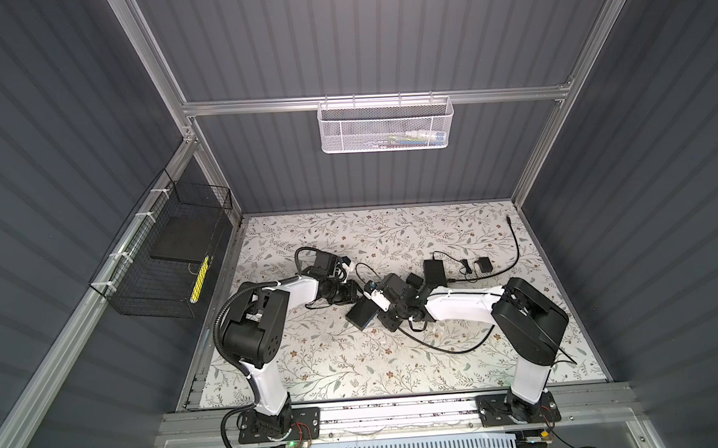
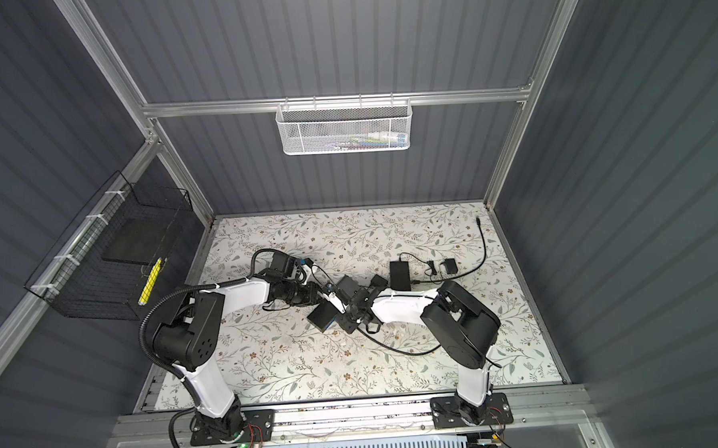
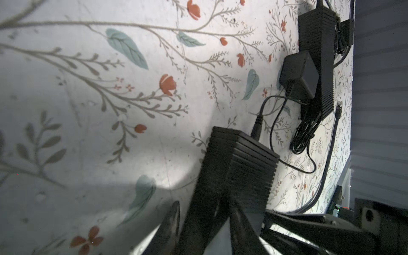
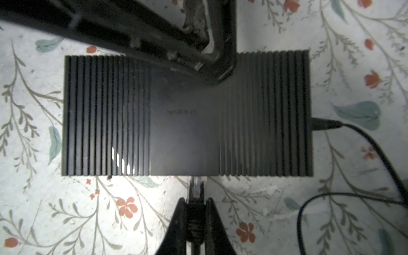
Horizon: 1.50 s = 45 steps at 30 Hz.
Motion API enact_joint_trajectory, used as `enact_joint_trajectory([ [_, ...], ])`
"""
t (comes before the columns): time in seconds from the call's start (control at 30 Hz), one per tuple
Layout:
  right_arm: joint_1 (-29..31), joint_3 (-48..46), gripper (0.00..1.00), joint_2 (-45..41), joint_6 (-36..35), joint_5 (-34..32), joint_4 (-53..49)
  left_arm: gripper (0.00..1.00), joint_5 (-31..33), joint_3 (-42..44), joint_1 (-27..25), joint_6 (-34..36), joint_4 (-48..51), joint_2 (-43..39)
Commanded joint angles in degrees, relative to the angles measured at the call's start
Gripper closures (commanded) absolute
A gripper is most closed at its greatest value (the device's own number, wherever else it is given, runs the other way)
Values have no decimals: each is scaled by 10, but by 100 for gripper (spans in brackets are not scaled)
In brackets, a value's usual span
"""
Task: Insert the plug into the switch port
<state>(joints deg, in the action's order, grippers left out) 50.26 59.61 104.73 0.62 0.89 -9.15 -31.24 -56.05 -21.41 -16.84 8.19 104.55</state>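
Note:
The switch is a black ribbed box, seen in both top views at mid-table. My right gripper is shut on the black boot of the plug. The plug's clear tip meets the switch's near edge, and the port itself is hidden. My left gripper is turned on its side and closing on the far end of the switch, one finger lying on its top face. A thin power lead is plugged into one short side of the switch.
A larger black power brick, a small adapter and a long black cable lie behind the right arm. A loose cable loop trails in front. A white mesh basket hangs on the back wall, a black wire basket at the left.

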Motion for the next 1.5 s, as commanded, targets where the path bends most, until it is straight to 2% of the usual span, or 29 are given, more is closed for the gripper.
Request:
enact_joint_trajectory([
  [0.0,-1,3,100,12,5,-2,17,67,38,23,-3,12,51,17],
  [0.37,-3,11,100,15,-7,-11,29,74,6,40,-16,12,26,43],
  [1.0,-14,55,100,31,-47,-19,38,77,-28,49,-30,10,-1,70],
  [1.47,-21,79,100,49,-44,-21,65,80,-47,61,-37,-2,-28,82],
])
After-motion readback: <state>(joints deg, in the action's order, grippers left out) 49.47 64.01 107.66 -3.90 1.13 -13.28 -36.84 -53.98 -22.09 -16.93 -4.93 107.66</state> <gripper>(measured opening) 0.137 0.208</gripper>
